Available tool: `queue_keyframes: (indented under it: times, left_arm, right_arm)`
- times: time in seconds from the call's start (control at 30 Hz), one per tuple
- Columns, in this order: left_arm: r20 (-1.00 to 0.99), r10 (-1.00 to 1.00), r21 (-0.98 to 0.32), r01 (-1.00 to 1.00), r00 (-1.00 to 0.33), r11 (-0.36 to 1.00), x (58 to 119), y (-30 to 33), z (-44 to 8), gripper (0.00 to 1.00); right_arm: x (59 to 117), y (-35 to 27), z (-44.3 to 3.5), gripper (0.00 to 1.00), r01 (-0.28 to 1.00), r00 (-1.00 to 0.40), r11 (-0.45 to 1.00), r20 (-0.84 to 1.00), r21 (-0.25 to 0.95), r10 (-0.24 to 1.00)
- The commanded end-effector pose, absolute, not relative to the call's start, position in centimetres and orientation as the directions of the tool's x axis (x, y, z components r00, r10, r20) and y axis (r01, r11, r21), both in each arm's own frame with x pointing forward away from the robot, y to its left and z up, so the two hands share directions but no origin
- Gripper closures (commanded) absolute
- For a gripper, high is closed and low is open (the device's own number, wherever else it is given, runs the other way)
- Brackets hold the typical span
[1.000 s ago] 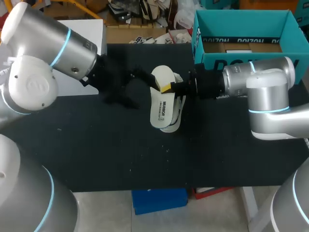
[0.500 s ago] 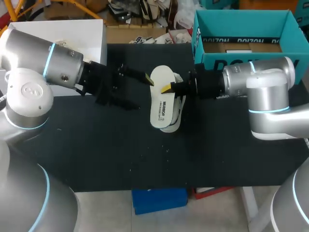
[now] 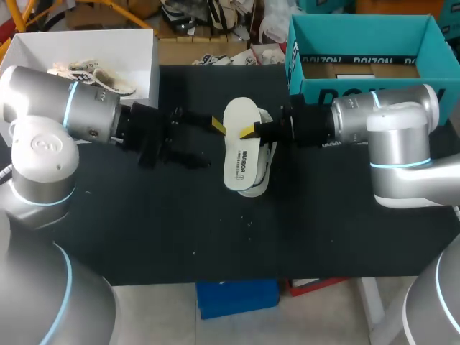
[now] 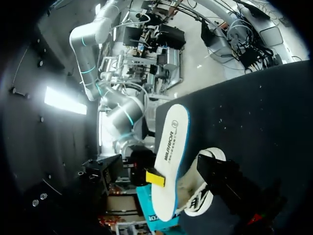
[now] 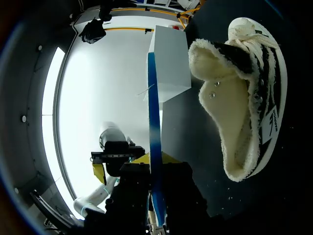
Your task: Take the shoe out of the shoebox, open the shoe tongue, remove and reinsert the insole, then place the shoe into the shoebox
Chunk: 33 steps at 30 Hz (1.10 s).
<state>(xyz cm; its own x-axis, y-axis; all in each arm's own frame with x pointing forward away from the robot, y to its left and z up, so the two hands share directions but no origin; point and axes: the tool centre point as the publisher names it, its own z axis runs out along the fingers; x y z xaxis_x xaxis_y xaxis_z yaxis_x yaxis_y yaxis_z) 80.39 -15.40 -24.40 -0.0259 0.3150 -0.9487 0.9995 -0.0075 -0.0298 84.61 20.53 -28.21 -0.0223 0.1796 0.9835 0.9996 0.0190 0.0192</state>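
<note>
The insole (image 3: 241, 154) was out of the shoe and was held flat over it, pinched along 1 long side by the right gripper (image 3: 250, 131), whose fingers were clamped on it. The shoe (image 3: 267, 162) stood upright on the black table (image 3: 144, 230) just beneath, its fleecy opening turned toward the right wrist. The left gripper (image 3: 213, 146) hung just beside the insole with its fingers apart, gripping nothing.

Putting the insole back looked like the step in hand. It would go best toe end first and angled low into the opening, with the free claw steadying the shoe so it could not slide.

Count: 1 insole, 2 shoes, 2 grippers and 2 boxes, the teal shoebox (image 3: 363, 25) behind the right arm and a white box (image 3: 136, 54) at the far left.
</note>
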Motion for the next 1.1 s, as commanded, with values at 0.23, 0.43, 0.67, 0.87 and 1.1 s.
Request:
queue_keyframes:
  times: [0.23, 0.43, 0.67, 0.87, 1.1]
  left_arm:
    - [-0.977, 0.192, 0.096, 0.995, 0.096, -0.011, 80.8, -15.3, -25.3, 0.00]
    - [-0.985, 0.134, 0.114, 0.993, 0.111, 0.010, 81.8, -15.5, -25.6, 0.00]
    - [-0.991, 0.115, 0.072, 0.996, 0.066, 0.045, 82.0, -15.7, -26.1, 0.00]
    - [-0.990, 0.113, 0.085, 0.995, 0.079, 0.051, 81.9, -15.7, -26.1, 0.00]
    - [-0.991, 0.055, 0.122, 0.990, 0.118, 0.068, 82.2, -15.8, -27.3, 0.00]
  right_arm:
    - [84.6, 20.7, -28.2, 1.00, 1.000, -0.021, 0.016, 0.983, 0.019, 0.183]
    - [84.6, 20.7, -28.2, 1.00, 1.000, -0.021, 0.016, 0.983, 0.019, 0.183]
    - [84.6, 20.7, -28.2, 1.00, 1.000, -0.021, 0.016, 0.983, 0.019, 0.183]
    - [84.6, 20.7, -28.2, 1.00, 1.000, -0.021, 0.016, 0.983, 0.019, 0.183]
    - [84.6, 20.7, -28.2, 1.00, 1.000, -0.021, 0.016, 0.983, 0.019, 0.183]
